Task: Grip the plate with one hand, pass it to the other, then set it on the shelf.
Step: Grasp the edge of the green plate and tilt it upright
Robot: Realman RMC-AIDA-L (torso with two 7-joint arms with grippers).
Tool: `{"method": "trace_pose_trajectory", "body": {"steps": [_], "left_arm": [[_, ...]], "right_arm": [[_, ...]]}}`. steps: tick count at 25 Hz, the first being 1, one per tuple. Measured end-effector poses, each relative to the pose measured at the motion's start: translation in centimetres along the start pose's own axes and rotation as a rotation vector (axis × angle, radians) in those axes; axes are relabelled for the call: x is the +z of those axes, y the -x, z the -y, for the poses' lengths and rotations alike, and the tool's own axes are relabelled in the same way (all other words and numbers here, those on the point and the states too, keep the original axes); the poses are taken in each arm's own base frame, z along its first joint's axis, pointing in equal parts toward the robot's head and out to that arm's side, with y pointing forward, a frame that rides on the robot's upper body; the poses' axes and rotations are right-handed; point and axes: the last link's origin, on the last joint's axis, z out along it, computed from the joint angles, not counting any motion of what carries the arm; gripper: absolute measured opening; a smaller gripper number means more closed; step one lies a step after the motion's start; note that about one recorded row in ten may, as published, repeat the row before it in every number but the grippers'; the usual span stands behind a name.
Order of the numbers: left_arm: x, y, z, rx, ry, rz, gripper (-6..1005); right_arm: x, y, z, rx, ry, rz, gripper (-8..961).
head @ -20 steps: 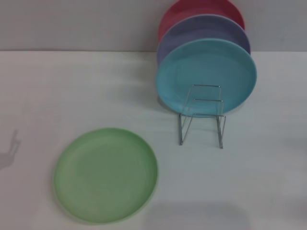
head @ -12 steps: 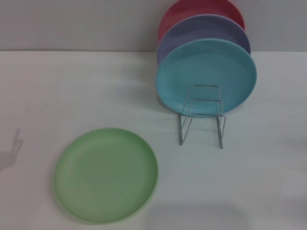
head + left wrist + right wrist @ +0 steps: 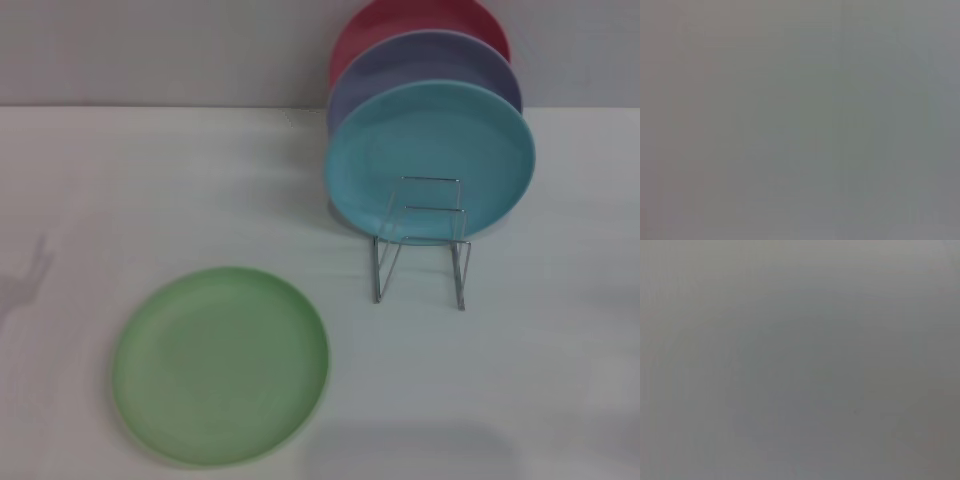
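The light green plate (image 3: 220, 365) lies flat on the white table (image 3: 150, 180) at the near left in the head view. The silver wire shelf (image 3: 422, 240) stands to its right, farther back, with its front loops bare. Neither gripper shows in any view. Both wrist views hold only a plain grey surface. A faint shadow of an arm falls on the table at the far left edge.
A turquoise plate (image 3: 430, 160), a lavender plate (image 3: 425, 65) and a red plate (image 3: 415, 25) stand upright one behind another in the rear of the rack, against the grey back wall.
The faint shadow at the table's left edge has shifted upward, away from me. The plates and the rack have not moved.
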Motion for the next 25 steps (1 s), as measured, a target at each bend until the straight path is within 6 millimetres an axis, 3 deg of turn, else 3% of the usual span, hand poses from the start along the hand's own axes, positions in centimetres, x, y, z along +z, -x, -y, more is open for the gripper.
{"method": "trace_pose_trajectory", "body": {"steps": [8, 10, 16, 25], "left_arm": [[2.1, -4.1, -2.0, 0.082, 0.025, 0.165, 798], [3.2, -6.8, -3.1, 0.076, 0.036, 0.267, 797], [4.2, -10.2, -4.8, 0.122, 0.049, 0.487, 795], [4.6, -11.7, -6.6, 0.106, 0.105, 0.652, 791]], "right_arm": [[-0.2, 0.0, 0.1, 0.012, -0.002, -0.002, 824], [-0.2, 0.0, 0.1, 0.013, -0.002, -0.003, 824], [-0.1, -0.1, 0.0, 0.017, 0.0, -0.006, 824], [-0.1, -0.2, 0.0, 0.017, -0.002, -0.012, 824]]}}
